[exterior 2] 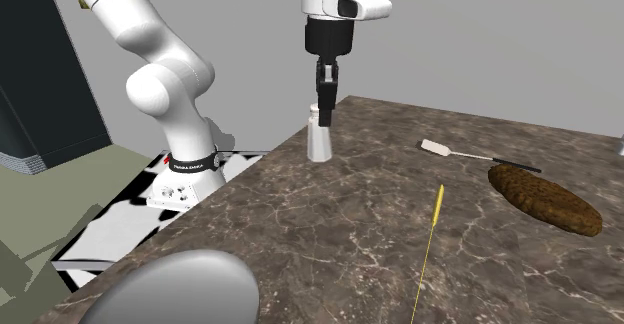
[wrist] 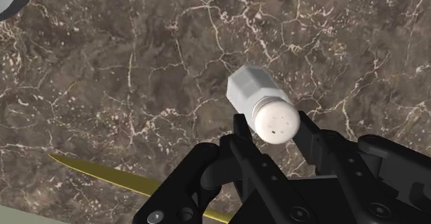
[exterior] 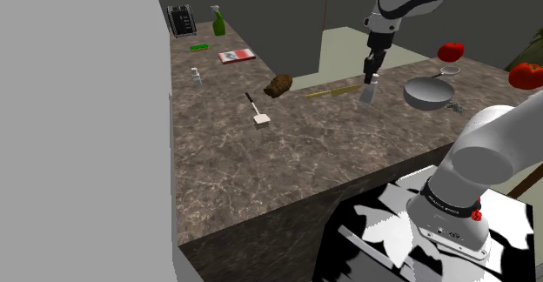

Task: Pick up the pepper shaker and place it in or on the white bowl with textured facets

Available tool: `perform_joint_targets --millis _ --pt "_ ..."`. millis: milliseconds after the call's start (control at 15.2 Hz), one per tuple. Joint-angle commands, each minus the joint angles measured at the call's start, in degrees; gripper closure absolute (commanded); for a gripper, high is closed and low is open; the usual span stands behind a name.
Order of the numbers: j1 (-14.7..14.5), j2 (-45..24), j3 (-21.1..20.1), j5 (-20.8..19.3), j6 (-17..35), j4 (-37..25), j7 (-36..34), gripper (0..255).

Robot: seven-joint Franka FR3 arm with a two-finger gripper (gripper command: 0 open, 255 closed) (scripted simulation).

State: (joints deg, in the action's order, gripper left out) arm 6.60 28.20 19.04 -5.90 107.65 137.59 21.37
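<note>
fingers (wrist: pixel 309 134) narrowly apart, pinching the cap of the white pepper shaker (wrist: pixel 257 95).

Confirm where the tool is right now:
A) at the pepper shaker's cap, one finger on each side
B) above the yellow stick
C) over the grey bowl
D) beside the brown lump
A: in the wrist view the tool has its fingers pressed against either side of the pepper shaker at its white cap, over the marble counter and well away from the bowl.
</note>
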Motion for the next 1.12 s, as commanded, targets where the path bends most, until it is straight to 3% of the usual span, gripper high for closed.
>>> perform_joint_targets --millis 0,594,1056 --pt "-0.1 0.3 -0.2 0.1 -1.6 -1.3 -0.1 255" --pt "-0.3 0.9 -1.0 0.5 -8.3 -7.4 -0.4 255" --pt "3.2 0.4 6.3 -3.2 -10.7 -10.8 9.3 255"
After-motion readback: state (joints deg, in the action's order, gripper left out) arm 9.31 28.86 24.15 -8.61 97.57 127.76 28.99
